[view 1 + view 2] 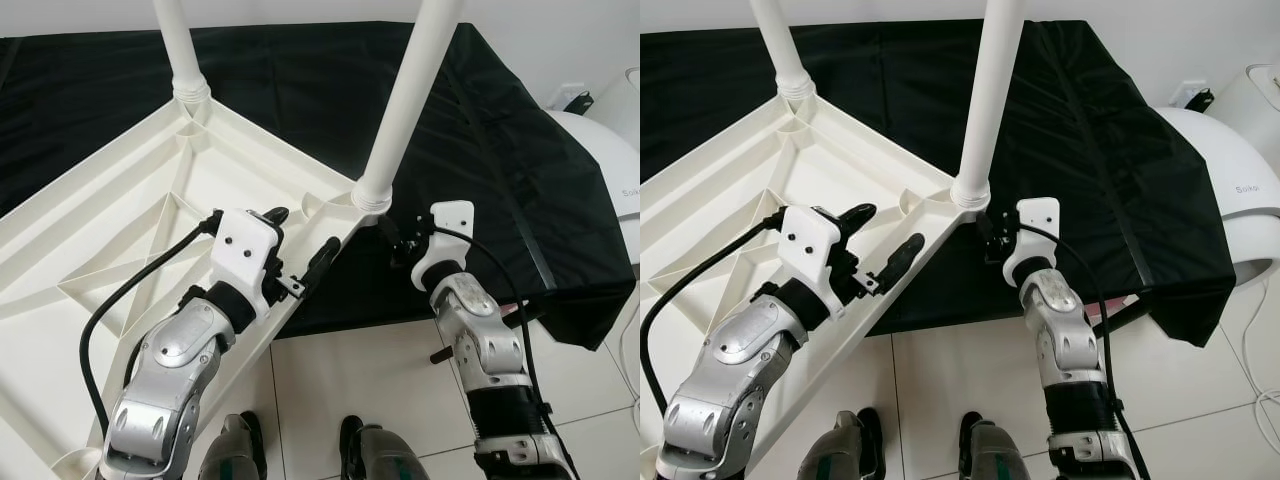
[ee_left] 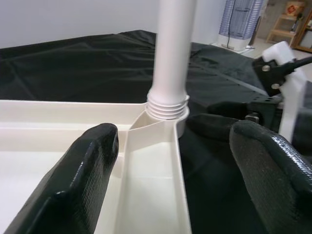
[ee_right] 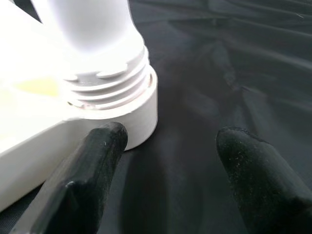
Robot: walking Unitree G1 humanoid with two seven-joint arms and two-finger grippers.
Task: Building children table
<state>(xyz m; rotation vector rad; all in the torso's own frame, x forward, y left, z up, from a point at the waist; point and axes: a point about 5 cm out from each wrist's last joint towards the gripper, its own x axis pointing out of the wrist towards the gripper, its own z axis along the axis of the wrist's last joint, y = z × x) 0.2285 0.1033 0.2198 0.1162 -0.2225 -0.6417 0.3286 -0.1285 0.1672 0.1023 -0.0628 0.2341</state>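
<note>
Hovering both tools apart, left tool (image 1: 303, 243) straddling upturned white plastic tabletop (image 1: 120, 230) rim mid-frame, right tool (image 3: 161, 170) beside threaded white leg (image 1: 405, 100), risking cross-threading if nudged.

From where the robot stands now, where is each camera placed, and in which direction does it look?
Left eye view: on the head, looking forward and down at the upturned tabletop; both arms and the feet show.
Right eye view: beside it, same scene.
Left wrist view: along the open left gripper, astride the tabletop's edge, toward the near leg.
Right wrist view: along the open right gripper, at that leg's threaded socket.
Shared: all four show the near leg.
</note>
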